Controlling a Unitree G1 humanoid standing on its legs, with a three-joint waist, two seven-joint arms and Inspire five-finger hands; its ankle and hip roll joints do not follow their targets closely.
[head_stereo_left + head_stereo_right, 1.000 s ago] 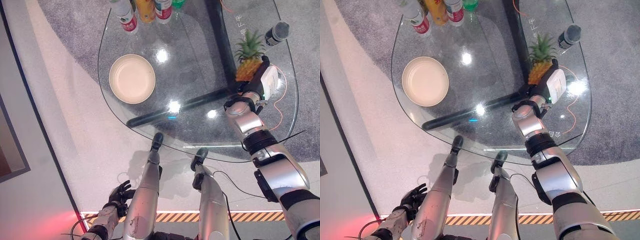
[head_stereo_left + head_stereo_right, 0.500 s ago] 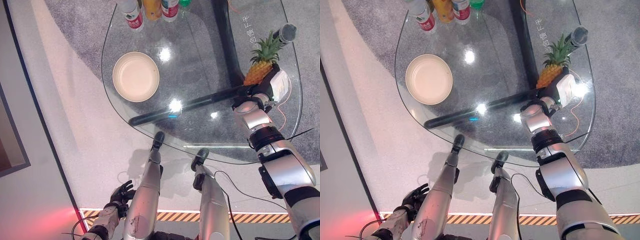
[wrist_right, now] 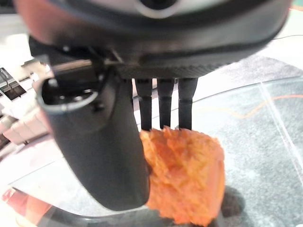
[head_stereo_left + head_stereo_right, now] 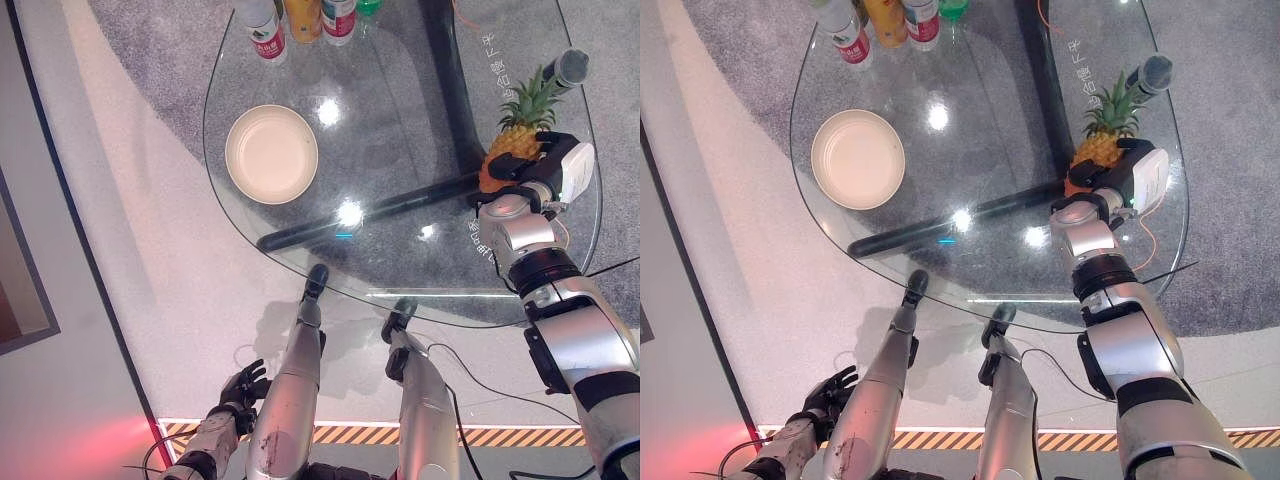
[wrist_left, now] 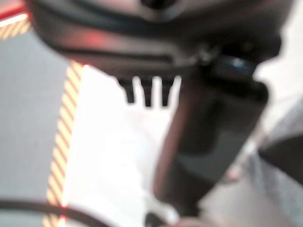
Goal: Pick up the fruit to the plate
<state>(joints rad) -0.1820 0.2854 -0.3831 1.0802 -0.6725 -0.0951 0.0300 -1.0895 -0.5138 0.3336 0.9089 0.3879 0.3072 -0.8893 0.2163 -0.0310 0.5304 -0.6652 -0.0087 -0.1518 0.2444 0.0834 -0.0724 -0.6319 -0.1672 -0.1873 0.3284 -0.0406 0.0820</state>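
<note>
Pineapple gripped at the right edge of the glass table

Nearest, the left hand [image 4: 243,385] is hung beside the table with fingers loosely spread, idle. At the table's [image 4: 400,90] right edge, the pineapple [image 4: 512,150] is clasped by the right hand [image 4: 545,165], fingers and thumb curled round its body, presumably for lifting. The plate [image 4: 271,154] is left bare near the left edge; bottles [image 4: 296,18] are kept at the far edge.

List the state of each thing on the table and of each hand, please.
pineapple: upright on the glass table, right hand closed around it
plate: empty, upright
bottles: standing at the far edge
dark bottle: standing beyond the pineapple
right hand: shut on the pineapple
left hand: level with the table top, beside the leg, fingers relaxed, holding nothing
</note>
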